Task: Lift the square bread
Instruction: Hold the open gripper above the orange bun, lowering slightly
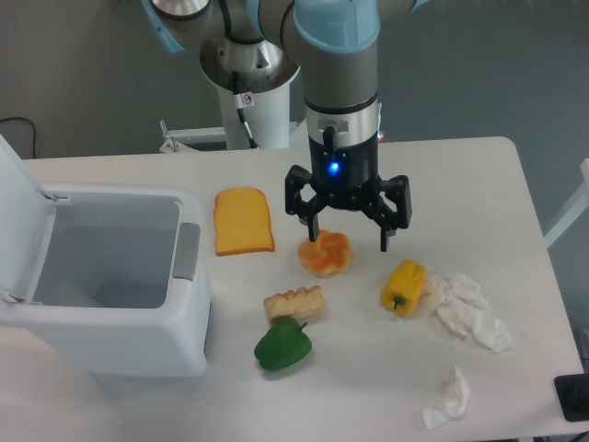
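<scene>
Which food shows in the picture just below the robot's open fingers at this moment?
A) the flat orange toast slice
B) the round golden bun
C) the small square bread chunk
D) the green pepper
B: the fingers hang spread high over the worktop, and the round golden bun shows just below them in the picture, while the square bread lies nearer the camera, beside the green pepper, and the toast slice lies to the left.

The hand point(349, 238) hangs with fingers spread high above the worktop. The square bread point(294, 302) lies on the worktop point(460, 175), touching the green pepper point(282, 344).
</scene>
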`<action>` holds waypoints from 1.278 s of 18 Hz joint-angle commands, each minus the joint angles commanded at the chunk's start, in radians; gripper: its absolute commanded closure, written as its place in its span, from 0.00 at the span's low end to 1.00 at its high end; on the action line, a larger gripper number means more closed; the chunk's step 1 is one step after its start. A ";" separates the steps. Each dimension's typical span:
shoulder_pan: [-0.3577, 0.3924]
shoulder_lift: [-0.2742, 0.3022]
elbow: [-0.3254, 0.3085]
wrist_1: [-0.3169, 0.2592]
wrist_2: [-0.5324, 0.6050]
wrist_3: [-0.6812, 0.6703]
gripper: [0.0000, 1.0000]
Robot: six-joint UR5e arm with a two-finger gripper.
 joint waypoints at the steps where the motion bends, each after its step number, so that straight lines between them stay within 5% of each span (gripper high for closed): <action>1: 0.000 0.000 0.000 0.000 0.002 0.014 0.00; 19: 0.009 -0.044 -0.038 0.015 0.000 0.040 0.00; 23: 0.005 -0.058 -0.072 0.015 -0.002 0.227 0.00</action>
